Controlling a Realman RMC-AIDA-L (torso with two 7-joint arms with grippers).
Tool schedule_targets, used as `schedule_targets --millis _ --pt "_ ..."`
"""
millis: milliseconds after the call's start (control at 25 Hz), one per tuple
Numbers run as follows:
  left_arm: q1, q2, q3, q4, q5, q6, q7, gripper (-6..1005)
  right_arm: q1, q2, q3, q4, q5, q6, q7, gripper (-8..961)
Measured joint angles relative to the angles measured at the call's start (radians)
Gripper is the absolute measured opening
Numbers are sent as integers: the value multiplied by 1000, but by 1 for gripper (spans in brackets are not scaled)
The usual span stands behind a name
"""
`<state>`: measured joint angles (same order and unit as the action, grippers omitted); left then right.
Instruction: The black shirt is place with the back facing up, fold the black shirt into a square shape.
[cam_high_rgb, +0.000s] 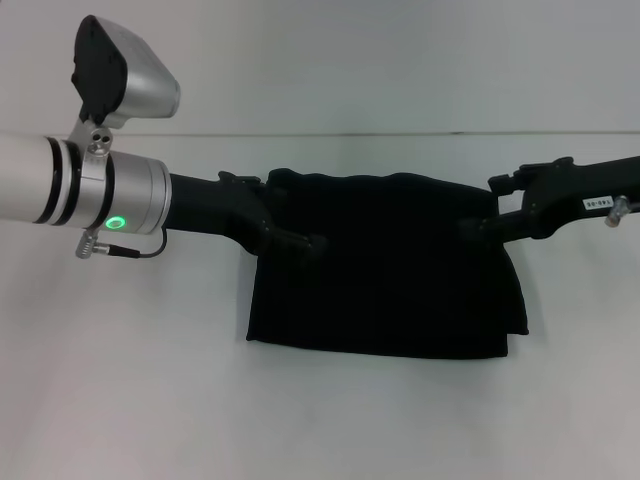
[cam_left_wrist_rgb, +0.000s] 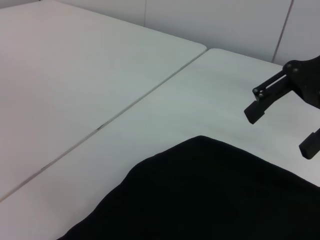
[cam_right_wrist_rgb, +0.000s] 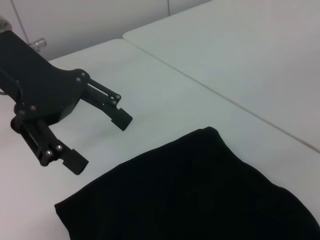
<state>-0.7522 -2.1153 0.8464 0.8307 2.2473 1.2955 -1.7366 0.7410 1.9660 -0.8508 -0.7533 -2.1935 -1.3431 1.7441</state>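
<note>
Hovering over the white table (cam_high_rgb: 120, 380), both arms face each other across the black shirt (cam_high_rgb: 385, 265), which lies already folded into a compact, nearly rectangular bundle in the middle of the work surface, its long axis running side to side between the two claws. On the robot's left, the left gripper (cam_high_rgb: 310, 242) pokes in over the shirt's left edge, and seen from the opposite wrist its two fingers stand clearly parted with nothing between them, poised above bare tabletop just beside the cloth's corner. On the robot's right, the right gripper (cam_high_rgb: 475, 228) mirrors it over the right edge; the left wrist view shows its jaws spread wide as well, empty, just off the fabric's far corner. Neither arm looks nearer than the other; each sits at its own short end of the bundle. The cloth is matte, soft and thick where layers stack, its far edge rounded and puffy, its near edge a straighter hem with a small flap sticking out at the lower right corner. No lettering shows on the upturned face. The table is smooth, pale and hard, with a seam between two slabs behind the shirt. Judging by the shape, the fold seems close to done, and any further move would bring one short end across toward the other.
</note>
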Motion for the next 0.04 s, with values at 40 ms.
schedule_targets --millis 40 --pt "1 1 -2 2 0 2 0 952 -2 -1 1 0 0 0 0 927"
